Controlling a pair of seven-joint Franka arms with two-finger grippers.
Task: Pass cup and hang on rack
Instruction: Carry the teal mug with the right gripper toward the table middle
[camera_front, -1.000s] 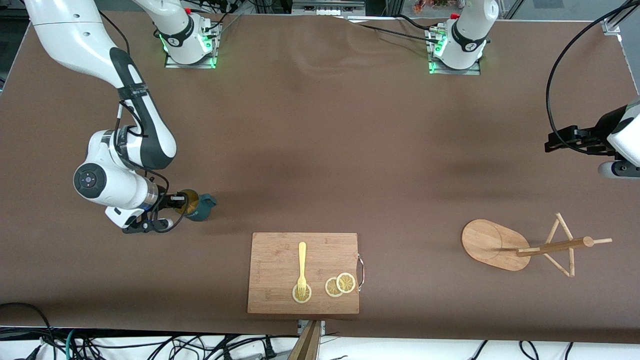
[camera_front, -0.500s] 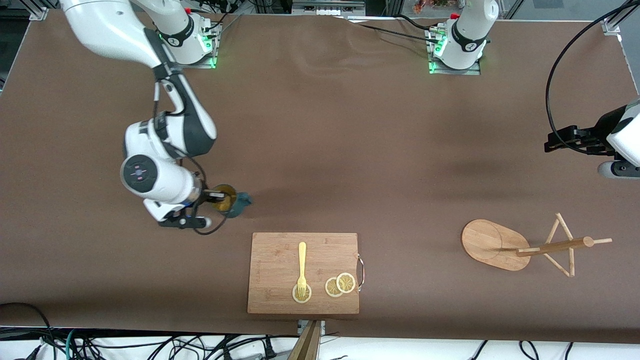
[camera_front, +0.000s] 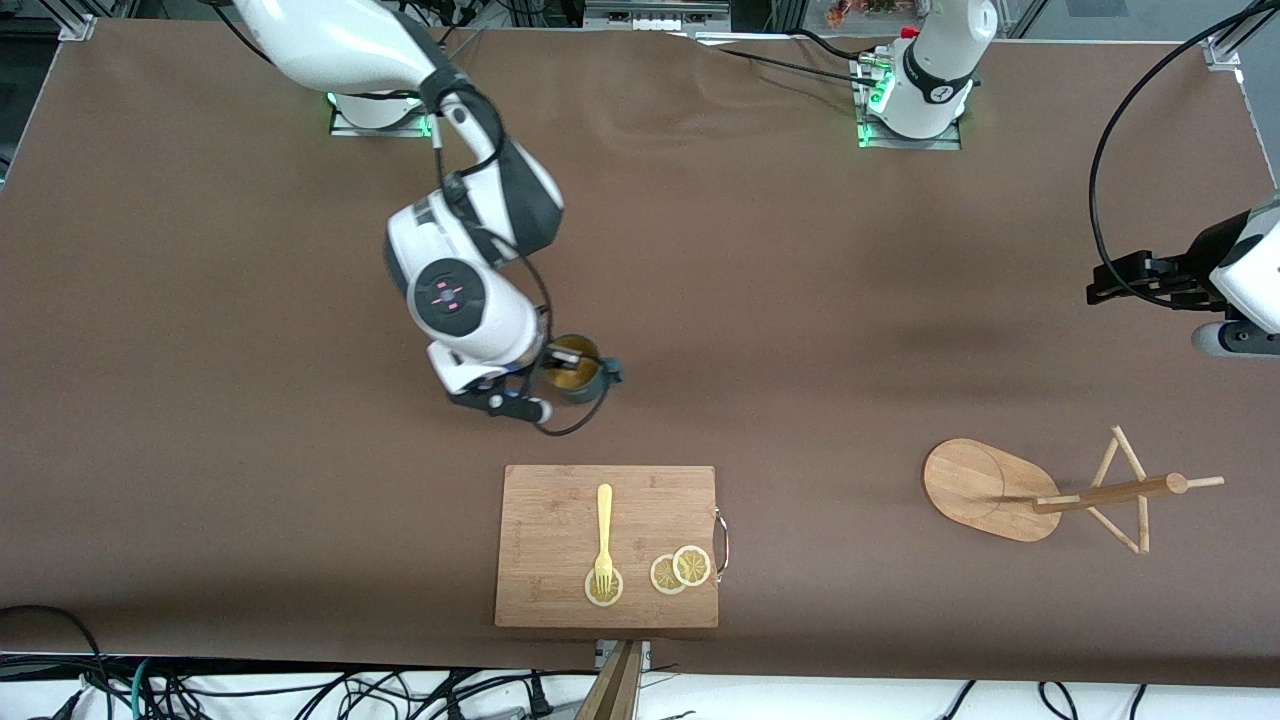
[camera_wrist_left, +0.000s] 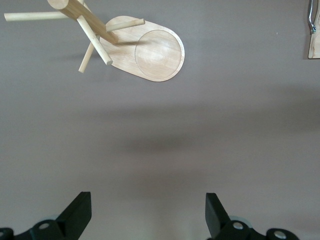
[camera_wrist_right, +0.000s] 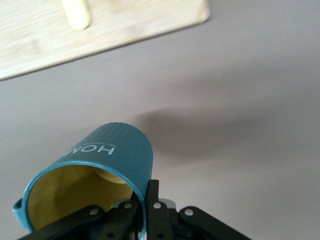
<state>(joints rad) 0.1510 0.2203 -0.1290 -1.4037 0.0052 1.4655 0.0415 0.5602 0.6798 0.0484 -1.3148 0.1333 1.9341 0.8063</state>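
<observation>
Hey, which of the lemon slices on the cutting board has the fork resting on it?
The lone lemon slice under the tines of the yellow fork, toward the right arm's end of the cutting board. The other two slices overlap each other beside the board's metal handle.

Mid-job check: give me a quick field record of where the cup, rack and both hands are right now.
cup: dark teal cup, held off the table by its rim
right hand: right hand shut on the cup, over bare table between the arm bases and the cutting board
left hand: left hand open, empty, waiting over the table's left-arm end
rack: rack standing at the left arm's end, pegs bare
board items: fork, lemon slices
</observation>
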